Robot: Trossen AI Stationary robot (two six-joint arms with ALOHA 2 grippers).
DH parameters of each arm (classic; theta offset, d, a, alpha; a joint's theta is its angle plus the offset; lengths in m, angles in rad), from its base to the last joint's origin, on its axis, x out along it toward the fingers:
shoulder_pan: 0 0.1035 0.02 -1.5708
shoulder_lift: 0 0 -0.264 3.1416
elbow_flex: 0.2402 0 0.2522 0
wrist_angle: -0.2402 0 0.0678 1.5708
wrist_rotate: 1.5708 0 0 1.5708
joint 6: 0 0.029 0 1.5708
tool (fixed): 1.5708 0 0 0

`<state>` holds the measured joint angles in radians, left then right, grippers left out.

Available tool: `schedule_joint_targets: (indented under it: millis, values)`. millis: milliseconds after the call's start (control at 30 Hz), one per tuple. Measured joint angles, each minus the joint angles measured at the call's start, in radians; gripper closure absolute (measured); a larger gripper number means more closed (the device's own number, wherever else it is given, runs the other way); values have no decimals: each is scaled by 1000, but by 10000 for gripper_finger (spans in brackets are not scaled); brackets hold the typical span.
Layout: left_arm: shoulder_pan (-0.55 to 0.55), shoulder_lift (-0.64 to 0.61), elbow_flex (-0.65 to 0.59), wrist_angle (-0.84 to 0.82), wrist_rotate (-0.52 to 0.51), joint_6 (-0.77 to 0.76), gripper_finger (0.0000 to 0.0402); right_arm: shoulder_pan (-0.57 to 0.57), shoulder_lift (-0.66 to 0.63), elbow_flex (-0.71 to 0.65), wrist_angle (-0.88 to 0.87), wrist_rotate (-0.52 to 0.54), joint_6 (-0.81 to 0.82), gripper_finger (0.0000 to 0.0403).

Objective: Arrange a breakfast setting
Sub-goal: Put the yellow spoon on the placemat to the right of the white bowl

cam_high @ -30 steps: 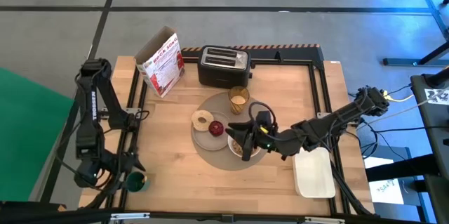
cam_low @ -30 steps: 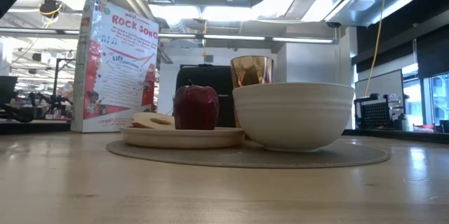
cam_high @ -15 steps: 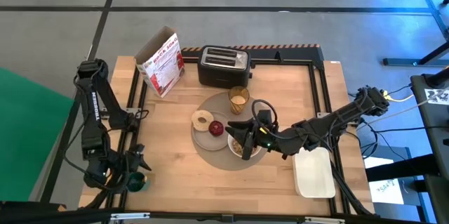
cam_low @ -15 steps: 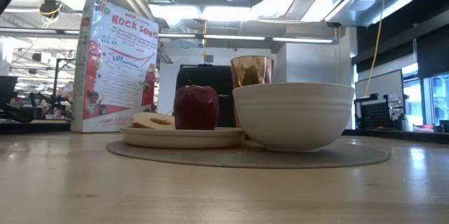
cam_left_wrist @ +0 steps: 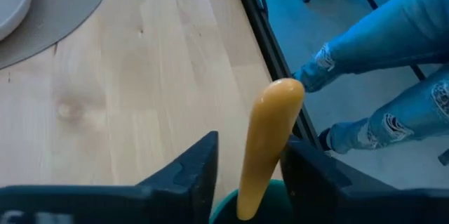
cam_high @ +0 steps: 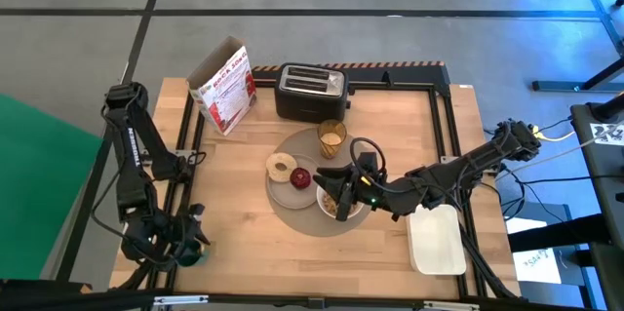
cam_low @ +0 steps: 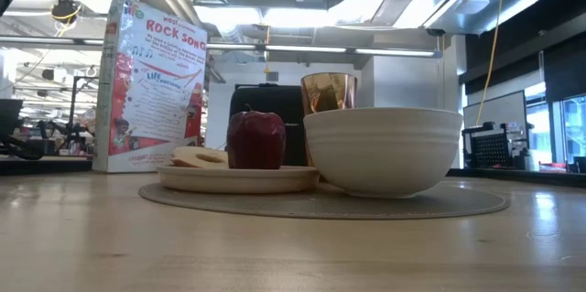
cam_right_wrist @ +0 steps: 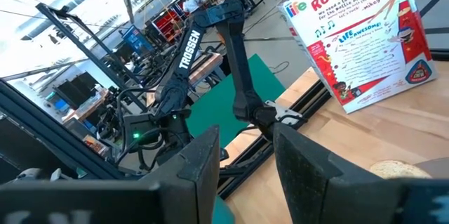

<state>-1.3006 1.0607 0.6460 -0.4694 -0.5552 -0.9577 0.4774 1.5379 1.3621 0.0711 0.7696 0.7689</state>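
My left jaws stand open on both sides of a yellow handle (cam_left_wrist: 270, 133), with a small gap showing on one side. The handle sticks up out of a small green cup (cam_left_wrist: 277, 192). This spot is well apart from the grey mat (cam_low: 458, 202), off to the left of it, near the front corner of the wooden surface (cam_left_wrist: 140, 76). Past that edge I see a person's legs in blue jeans (cam_left_wrist: 379, 41).

My right jaws hang over the white bowl (cam_low: 383, 150), which sits on the right part of the mat. They are part open; I cannot tell if they hold anything.

Also on the mat, left of the bowl, is the small grey plate (cam_low: 238, 178) with the red apple (cam_low: 256, 139) and the ring-shaped bread (cam_low: 201, 156). The amber cup (cam_low: 328, 92) stands at the mat's back edge.

Behind the mat are a black toaster (cam_high: 310, 92) and a cereal box (cam_high: 224, 87). A white tray (cam_high: 436, 241) lies off to the mat's right.
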Motion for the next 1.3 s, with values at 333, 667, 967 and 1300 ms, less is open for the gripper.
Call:
schedule_joint_targets:
  millis: [333,667,967,1300]
  values:
    - [0,0,0,3,56,-2,348,0,0,0,-4,1,0,276]
    - [0,-4,31,-29,97,0,358,0,29,0,1,6,13,276]
    - [0,-16,199,-266,117,-2,358,0,37,0,12,8,21,276]
    - [54,-17,508,-553,-57,33,358,0,34,0,78,79,-75,276]
